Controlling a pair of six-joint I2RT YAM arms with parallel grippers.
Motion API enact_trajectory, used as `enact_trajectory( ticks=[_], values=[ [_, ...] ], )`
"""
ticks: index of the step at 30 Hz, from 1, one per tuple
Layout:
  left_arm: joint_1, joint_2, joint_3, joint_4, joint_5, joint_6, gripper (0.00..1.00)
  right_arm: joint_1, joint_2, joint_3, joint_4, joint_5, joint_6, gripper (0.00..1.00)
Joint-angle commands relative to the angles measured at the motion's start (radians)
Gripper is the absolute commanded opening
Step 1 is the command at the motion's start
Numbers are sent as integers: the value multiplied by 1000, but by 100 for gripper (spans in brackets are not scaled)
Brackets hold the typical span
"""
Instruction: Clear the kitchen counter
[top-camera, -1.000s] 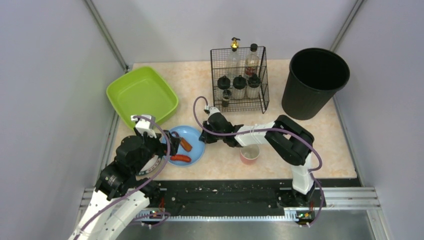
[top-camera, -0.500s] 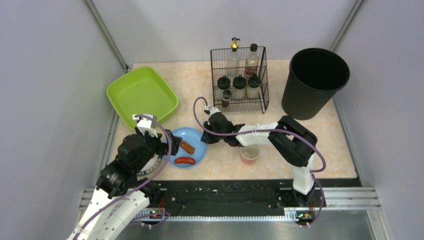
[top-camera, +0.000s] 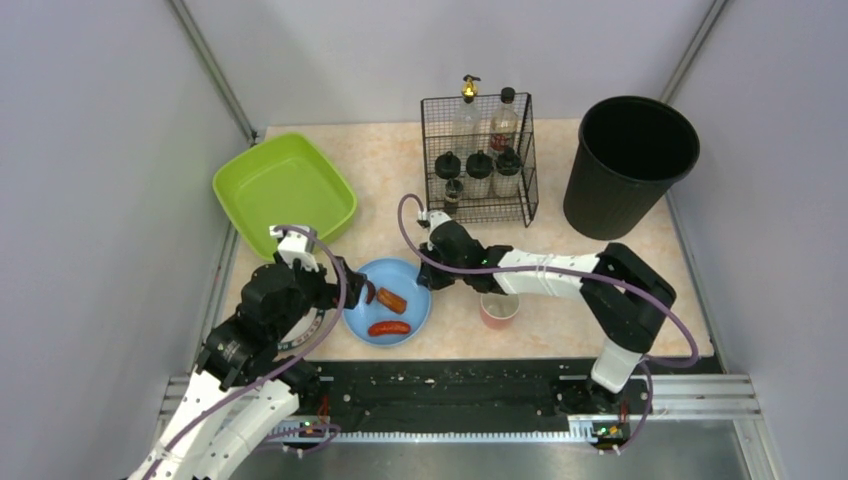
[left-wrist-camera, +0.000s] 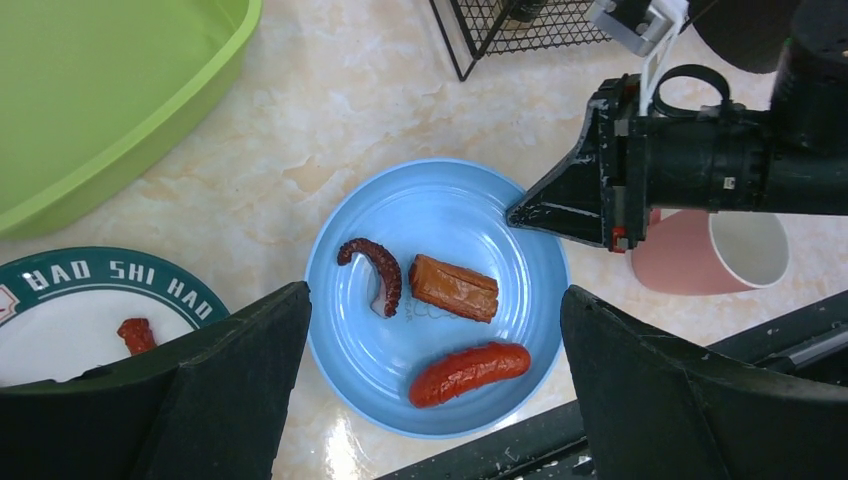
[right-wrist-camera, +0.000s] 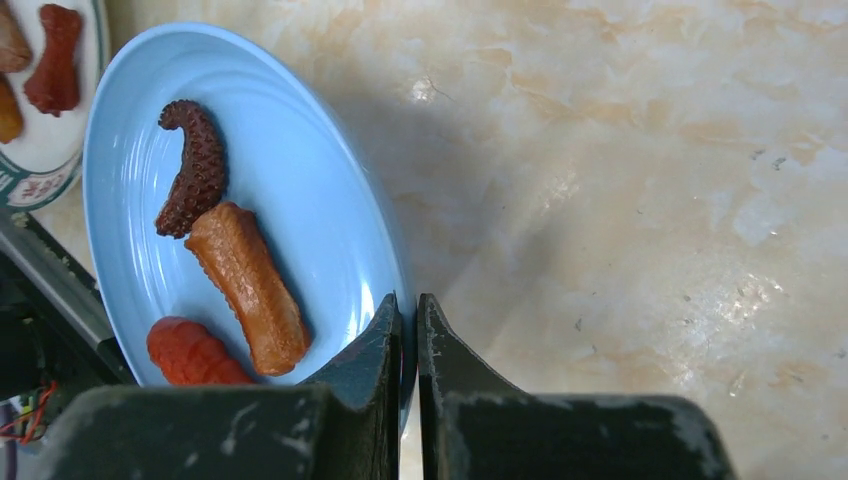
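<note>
The kitchen counter surface (top-camera: 390, 160) has a blue plate (left-wrist-camera: 440, 215) near its front edge; right fingers (right-wrist-camera: 455, 400) pinch its rim, left fingers (left-wrist-camera: 230, 380) gape wide, empty.

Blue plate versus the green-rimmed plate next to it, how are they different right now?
The blue plate is plain blue; the green-rimmed plate is white with white lettering on its dark green border. The blue plate carries a tentacle, a brown piece and a red sausage; the green-rimmed plate shows a red, a tan-brown and an orange-yellow piece. The right claw pinches the blue plate's rim; nothing grips the green-rimmed plate. Both are round and hold food.
</note>
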Motion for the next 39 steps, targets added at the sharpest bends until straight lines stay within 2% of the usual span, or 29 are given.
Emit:
enact_trajectory(
  ticks=[1, 14, 20, 27, 39],
  values=[
    [1, 5, 38, 3, -23, -72, 99, 14, -119, 26, 4, -32, -6, 0],
    [1, 14, -1, -63, -64, -274, 99, -8, -269, 92, -175, -39, -37, 0],
    [2, 30, -37, -43, 15, -350, 97, -12, -340, 113, -230, -29, -53, 0],
    [1, -16, -119, 24, 127, -416, 83, -43, -413, 101, -264, -33, -61, 0],
    [1, -111, -248, 172, 232, -502, 72, -76, -478, 90, -274, -84, -57, 0]
  ],
)
